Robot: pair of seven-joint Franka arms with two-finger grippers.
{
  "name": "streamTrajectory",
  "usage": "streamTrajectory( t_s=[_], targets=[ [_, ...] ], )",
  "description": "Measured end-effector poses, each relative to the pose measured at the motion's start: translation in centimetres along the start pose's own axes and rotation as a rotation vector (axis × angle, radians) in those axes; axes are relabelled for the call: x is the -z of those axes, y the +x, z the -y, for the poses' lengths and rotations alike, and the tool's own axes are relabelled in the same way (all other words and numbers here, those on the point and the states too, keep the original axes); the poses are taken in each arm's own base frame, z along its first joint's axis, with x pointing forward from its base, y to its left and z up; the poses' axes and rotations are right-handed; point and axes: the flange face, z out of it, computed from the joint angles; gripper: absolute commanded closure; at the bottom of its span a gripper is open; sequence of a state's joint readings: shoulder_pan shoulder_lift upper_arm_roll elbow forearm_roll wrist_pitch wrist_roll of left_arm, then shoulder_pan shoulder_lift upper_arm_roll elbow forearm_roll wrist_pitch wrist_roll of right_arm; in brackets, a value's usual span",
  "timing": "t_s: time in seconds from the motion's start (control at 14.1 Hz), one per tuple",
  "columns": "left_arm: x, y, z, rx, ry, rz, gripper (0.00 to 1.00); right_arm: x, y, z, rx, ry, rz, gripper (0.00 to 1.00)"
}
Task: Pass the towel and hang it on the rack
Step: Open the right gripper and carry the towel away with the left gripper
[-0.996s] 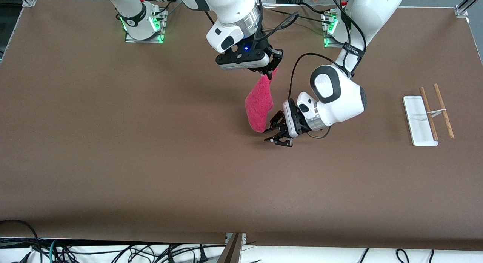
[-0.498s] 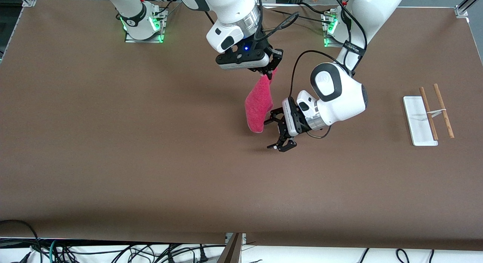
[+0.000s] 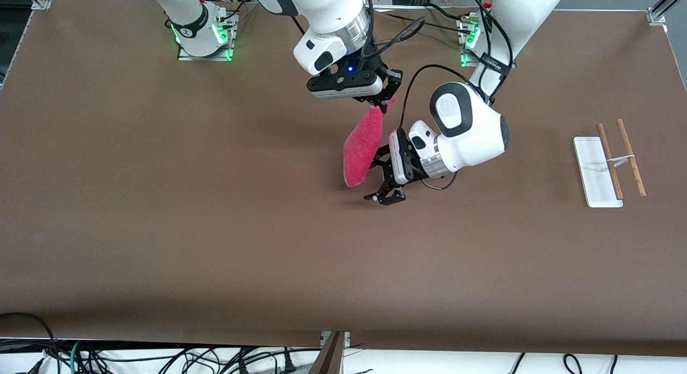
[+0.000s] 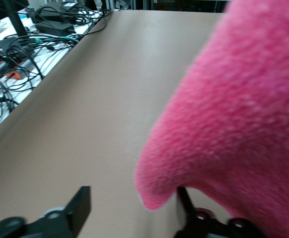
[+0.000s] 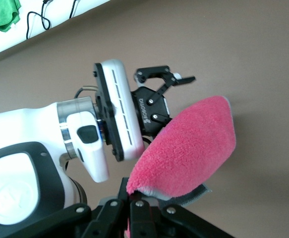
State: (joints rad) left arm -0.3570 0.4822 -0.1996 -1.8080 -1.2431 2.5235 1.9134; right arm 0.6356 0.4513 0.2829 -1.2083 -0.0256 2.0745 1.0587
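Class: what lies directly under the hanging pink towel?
Only bare brown table shows under the towel. The open left pincer reaches its lower edge, one finger hidden by it.

towel (image 3: 363, 148) over table (image 3: 161, 229), beside left gripper (image 3: 382, 176)

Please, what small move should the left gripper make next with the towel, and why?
Probably close the left gripper on the towel's hanging lower part. Its fingers stand open with the cloth's edge between them, while the right gripper holds the top pinched above the table. Once the grip is firm, the right could let go and the towel could travel to the rack.
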Motion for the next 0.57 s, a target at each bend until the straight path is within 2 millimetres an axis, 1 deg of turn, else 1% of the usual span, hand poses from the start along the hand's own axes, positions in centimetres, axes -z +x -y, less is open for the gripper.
streamTrajectory(
  t_s=[0.36, 0.57],
  targets=[
    [-1.8, 0.5, -1.7, -0.008, -0.052, -0.006, 1.0, 0.0, 0.0, 0.0, 0.0, -0.001, 0.001, 1.0],
    [-2.4, 0.1, -2.4, -0.005, -0.069, 0.002, 1.0, 0.0, 0.0, 0.0, 0.0, -0.001, 0.001, 1.0]
  ],
)
